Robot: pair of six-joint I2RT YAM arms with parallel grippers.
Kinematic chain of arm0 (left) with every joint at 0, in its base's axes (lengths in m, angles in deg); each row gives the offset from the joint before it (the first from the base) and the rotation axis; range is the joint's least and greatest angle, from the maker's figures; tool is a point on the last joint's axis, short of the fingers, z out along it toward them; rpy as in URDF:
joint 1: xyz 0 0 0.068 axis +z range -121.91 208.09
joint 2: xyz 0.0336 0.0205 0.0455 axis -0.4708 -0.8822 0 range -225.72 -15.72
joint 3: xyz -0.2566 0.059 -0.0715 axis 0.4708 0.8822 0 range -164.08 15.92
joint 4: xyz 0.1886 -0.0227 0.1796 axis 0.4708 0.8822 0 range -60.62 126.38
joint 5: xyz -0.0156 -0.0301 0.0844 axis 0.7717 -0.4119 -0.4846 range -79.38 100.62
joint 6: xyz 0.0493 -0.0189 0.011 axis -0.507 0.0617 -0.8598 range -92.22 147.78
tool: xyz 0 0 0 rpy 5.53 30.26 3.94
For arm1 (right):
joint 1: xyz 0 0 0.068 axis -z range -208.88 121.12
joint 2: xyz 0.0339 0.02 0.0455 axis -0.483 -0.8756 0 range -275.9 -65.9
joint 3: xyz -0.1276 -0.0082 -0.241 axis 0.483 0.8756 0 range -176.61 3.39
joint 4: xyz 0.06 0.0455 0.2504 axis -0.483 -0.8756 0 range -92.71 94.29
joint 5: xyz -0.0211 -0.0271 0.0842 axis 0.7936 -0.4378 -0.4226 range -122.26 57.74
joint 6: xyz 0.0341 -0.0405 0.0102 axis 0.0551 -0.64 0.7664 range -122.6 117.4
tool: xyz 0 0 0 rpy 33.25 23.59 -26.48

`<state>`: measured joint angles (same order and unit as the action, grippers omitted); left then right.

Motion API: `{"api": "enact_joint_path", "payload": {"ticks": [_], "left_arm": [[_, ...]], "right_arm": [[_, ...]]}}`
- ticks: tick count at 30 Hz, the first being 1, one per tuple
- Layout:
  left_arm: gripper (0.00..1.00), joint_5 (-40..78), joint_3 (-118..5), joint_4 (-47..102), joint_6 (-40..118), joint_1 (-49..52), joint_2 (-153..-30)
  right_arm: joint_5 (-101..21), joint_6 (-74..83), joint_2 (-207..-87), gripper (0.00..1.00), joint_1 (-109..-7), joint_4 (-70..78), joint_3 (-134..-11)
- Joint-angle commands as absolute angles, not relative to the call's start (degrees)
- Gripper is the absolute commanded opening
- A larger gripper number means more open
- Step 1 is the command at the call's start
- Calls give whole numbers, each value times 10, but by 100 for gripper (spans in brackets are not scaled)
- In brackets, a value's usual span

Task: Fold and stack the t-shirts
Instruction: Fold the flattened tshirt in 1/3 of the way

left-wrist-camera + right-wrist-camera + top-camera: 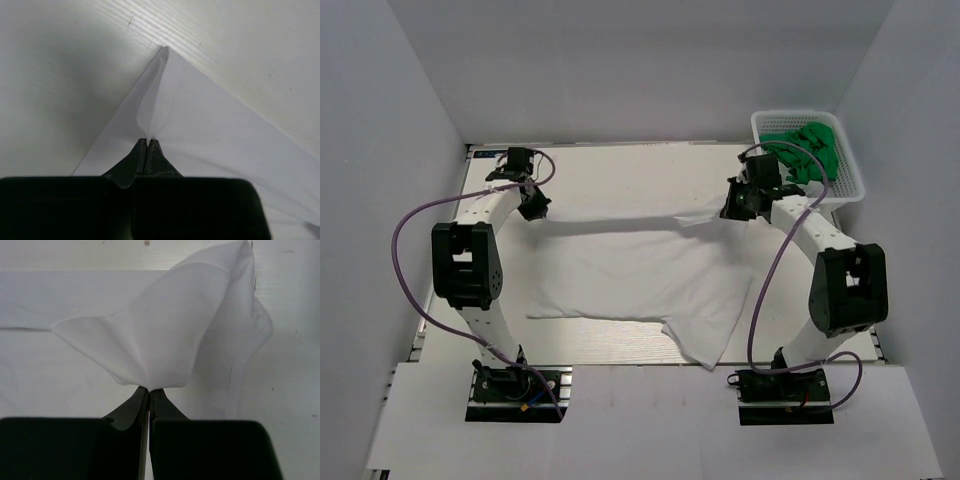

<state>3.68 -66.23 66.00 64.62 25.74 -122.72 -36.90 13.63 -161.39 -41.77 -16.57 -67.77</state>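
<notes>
- The white t-shirt lies spread on the surface, well to the left of the basket. Its body runs from the two hands back toward the arm bases.
- The left hand is clenched on the shirt's far corner, the one farthest from the basket. Its wrist view shows the fingers pinched together on a raised peak of cloth.
- The right hand is clenched on the far corner nearest the basket, just left of it, with cloth bunched above its tips.
- The edge held between the hands is lifted and taut, and its long axis points across toward the basket.
- The rest of the shirt lies on the near side of that edge, so the fold probably means drawing the edge toward the bases. Each hand already holds its own corner, so both should travel together.
- Green cloth fills the basket.
</notes>
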Motion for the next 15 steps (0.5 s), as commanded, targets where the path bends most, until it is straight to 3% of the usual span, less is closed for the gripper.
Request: {"api": "enact_joint_path", "payload": {"ticks": [1, 14, 15], "left_arm": [[0, 24, -638, 668, 641, 260, -1169], [2, 59, -543, 672, 682, 260, -1156], [4, 64, -534, 677, 689, 260, -1156]], "right_arm": [[-366, 161, -1555, 0, -420, -183, -647], [-381, 363, -1401, 0, -423, -38, -338], [-381, 368, -1397, 16, -423, -35, -328]]}}
